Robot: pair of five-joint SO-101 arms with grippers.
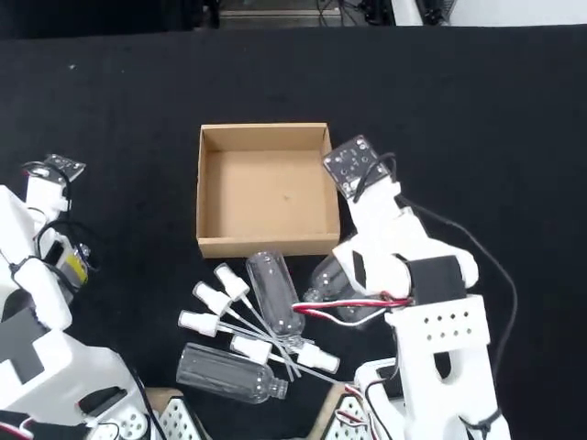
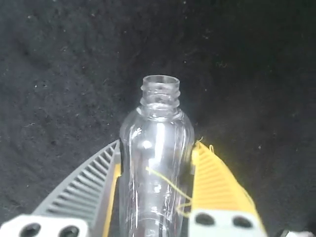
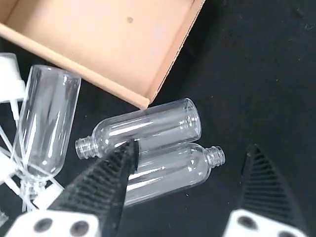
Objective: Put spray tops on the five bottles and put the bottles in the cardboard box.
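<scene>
My left gripper [image 2: 157,146] is shut on a clear bottle [image 2: 157,123] with an open neck and no spray top, held over the black table. My right gripper [image 3: 192,147] is open above two clear bottles lying side by side, one [image 3: 148,126] against the box corner and one [image 3: 170,170] just beyond it. A third bottle [image 3: 47,123] [image 1: 275,291] lies in front of the cardboard box [image 1: 209,188] [image 3: 163,64]. Another bottle [image 1: 229,374] lies nearer the front edge. Several white spray tops [image 1: 215,298] with long tubes lie scattered between these bottles.
The cardboard box holds nothing. The right arm [image 1: 431,302] rises at the front right and covers part of the two bottles [image 1: 323,280]. The left arm [image 1: 41,247] stands at the far left. Bare black table stretches behind and right of the box.
</scene>
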